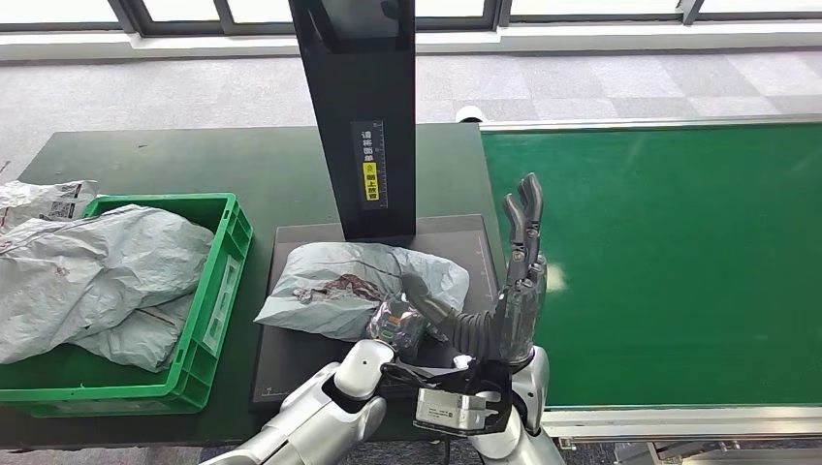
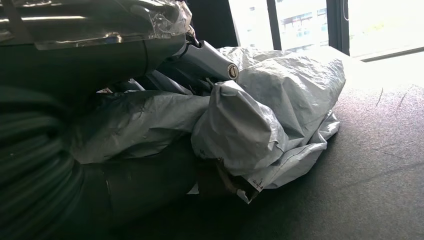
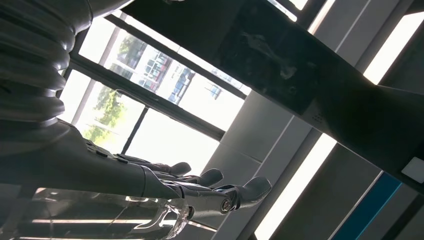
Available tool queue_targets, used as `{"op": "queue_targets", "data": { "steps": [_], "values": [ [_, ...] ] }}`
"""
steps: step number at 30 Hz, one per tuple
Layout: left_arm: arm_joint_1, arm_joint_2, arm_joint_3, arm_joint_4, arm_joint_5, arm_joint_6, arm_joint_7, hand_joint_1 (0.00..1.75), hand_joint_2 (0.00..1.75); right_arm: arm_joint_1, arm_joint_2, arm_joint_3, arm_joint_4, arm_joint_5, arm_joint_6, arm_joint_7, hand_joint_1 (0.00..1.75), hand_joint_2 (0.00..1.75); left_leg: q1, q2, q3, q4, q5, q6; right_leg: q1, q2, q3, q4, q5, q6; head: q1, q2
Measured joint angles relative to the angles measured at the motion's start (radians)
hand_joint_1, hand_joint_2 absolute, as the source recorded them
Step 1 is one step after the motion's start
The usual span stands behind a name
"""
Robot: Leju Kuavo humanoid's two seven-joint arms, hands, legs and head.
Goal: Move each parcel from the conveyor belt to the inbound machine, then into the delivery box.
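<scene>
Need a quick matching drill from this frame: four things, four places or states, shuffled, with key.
1. grey parcel
2. right hand
3. green crate
4. left hand

A. raised beside the belt, fingers apart, holding nothing
B. lying on the black scanner platform
C. gripping the parcel
D. left of the platform, holding grey bags

Pairs: 1-B, 2-A, 3-D, 4-C

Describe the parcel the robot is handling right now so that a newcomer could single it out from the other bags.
Find the tall black inbound machine at the table's centre. On its dark flat platform lies one crumpled grey parcel, gripped by the left hand. Unlike the grey bags heaped in the green delivery box, it lies alone.
</scene>
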State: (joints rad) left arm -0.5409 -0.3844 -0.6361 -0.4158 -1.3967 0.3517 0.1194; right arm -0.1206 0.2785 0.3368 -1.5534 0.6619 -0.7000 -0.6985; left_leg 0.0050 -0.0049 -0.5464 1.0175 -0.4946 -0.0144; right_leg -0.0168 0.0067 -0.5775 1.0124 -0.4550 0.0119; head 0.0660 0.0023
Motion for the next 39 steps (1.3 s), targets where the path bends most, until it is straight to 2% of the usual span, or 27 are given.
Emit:
{"op": "queue_targets", "data": {
  "steps": [8,12,15,17,21,24,26,28,32,39],
  "values": [
    [0.001,0.002,0.001,0.000,-0.016,0.016,0.013,1.75,1.75,0.000,0.000,0.000,0.000,0.000,0.000,0.000,0.00,1.75,0.000,0.000,0.000,0.000,0.000,0.000,0.000,0.000,0.000,0.000,0.000,0.000,0.000,0.000],
    [0.016,0.013,0.017,-0.006,-0.112,0.166,0.107,1.75,1.75,0.004,0.000,0.000,-0.001,0.008,0.000,0.000,0.00,1.75,0.000,0.002,0.001,0.000,0.000,0.000,0.000,0.002,-0.003,0.000,0.000,0.000,0.000,0.000],
    [0.044,0.039,0.056,-0.061,-0.139,0.281,0.100,1.75,1.75,0.015,0.000,0.000,-0.006,0.013,0.000,0.000,0.00,1.75,0.000,0.001,0.001,0.000,0.004,-0.002,0.001,0.002,-0.009,0.001,0.003,-0.001,0.000,0.000],
    [0.082,0.056,0.113,-0.160,-0.113,0.325,0.009,1.75,1.75,0.022,0.000,0.000,-0.010,0.016,0.000,0.000,0.00,1.75,0.000,0.000,-0.002,0.000,0.006,-0.002,0.001,0.002,-0.012,0.001,0.004,-0.001,0.000,0.000],
    [0.148,0.063,0.288,-0.424,0.051,0.348,-0.323,1.75,1.75,0.036,0.000,0.000,-0.025,0.021,0.000,0.000,0.00,1.75,0.001,0.000,-0.005,0.000,0.006,-0.002,0.000,0.002,-0.015,0.001,0.004,-0.002,0.000,0.000],
    [0.164,0.064,0.446,-0.590,0.310,0.348,-0.578,1.75,1.75,0.044,0.000,0.000,-0.042,0.007,0.000,0.000,0.00,1.75,0.001,0.002,-0.006,0.000,0.006,-0.002,0.000,0.003,-0.016,0.001,0.004,-0.002,0.000,0.000],
    [0.157,0.079,0.549,-0.674,0.476,0.347,-0.683,1.75,1.75,0.048,0.000,0.000,-0.053,-0.007,0.000,0.000,0.00,1.75,0.001,0.003,-0.006,0.000,0.006,-0.002,0.000,0.003,-0.017,0.001,0.005,-0.002,0.000,0.000],
    [0.151,0.099,0.627,-0.731,0.550,0.347,-0.710,1.75,1.75,0.049,0.000,0.000,-0.059,-0.012,0.000,0.000,0.00,1.75,0.001,0.002,-0.006,0.000,0.006,-0.003,0.001,0.003,-0.017,0.001,0.005,-0.002,0.000,0.000],
    [0.157,0.119,0.732,-0.805,0.591,0.348,-0.749,1.75,1.75,0.047,0.000,0.000,-0.067,-0.013,0.000,0.000,0.00,1.75,0.002,-0.001,-0.007,0.000,0.008,-0.004,0.003,0.000,-0.016,0.001,0.005,-0.002,0.000,0.000],
    [0.161,0.128,0.845,-0.849,0.605,0.348,-0.792,1.75,1.75,0.036,0.000,0.000,-0.066,-0.021,0.000,0.000,0.00,1.75,0.002,-0.002,-0.008,0.000,0.007,-0.004,0.002,0.000,-0.017,0.001,0.005,-0.003,0.000,0.000]
  ]
}}
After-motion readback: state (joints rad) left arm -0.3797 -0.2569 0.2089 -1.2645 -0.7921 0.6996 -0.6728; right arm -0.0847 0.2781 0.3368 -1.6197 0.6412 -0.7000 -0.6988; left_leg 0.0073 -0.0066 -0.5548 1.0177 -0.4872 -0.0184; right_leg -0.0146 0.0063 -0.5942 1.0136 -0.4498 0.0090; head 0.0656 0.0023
